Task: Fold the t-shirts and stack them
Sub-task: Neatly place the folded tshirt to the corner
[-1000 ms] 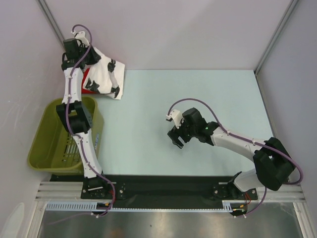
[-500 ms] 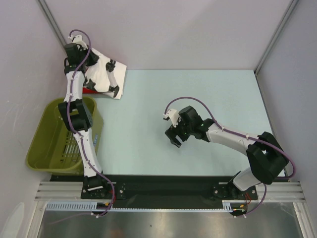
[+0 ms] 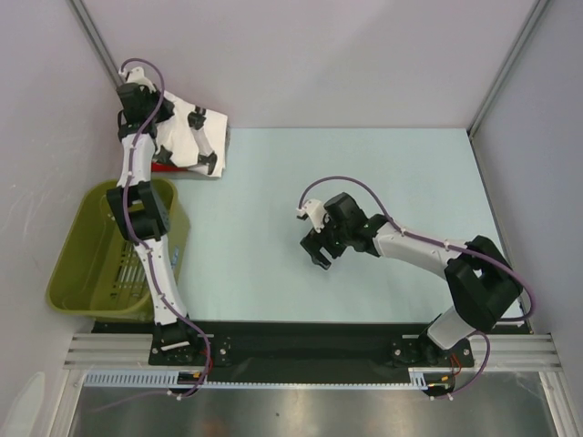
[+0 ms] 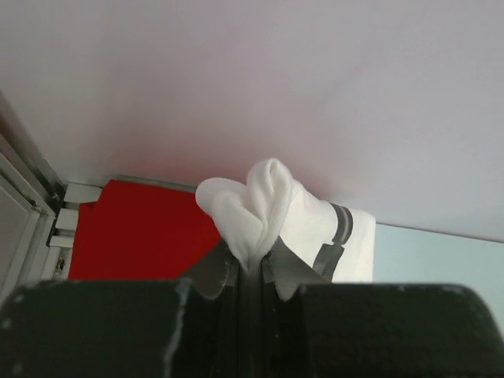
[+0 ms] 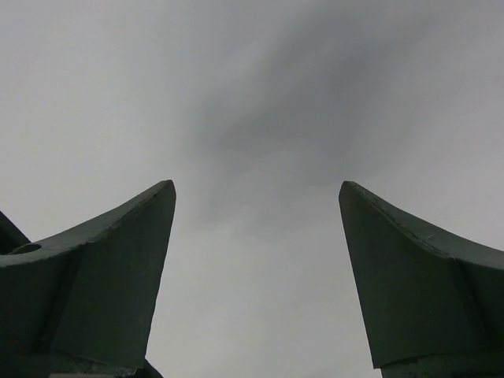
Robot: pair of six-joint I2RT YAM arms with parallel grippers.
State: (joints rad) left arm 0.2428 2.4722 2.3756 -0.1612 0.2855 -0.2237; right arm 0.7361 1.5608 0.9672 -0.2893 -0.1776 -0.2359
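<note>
Numbering two: one white t-shirt (image 4: pixel 260 201), one red t-shirt (image 4: pixel 142 232).

White t-shirt (image 3: pixel 180 138) with black shapes, red t-shirt (image 3: pixel 166 167), olive-green basket (image 3: pixel 82 259).

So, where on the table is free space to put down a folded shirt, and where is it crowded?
Free: far right of the table, between right gripper and right wall; the middle, between white t-shirt and right gripper. Crowded: far left corner, left gripper pinching the white t-shirt over the red t-shirt, basket nearby.
</note>
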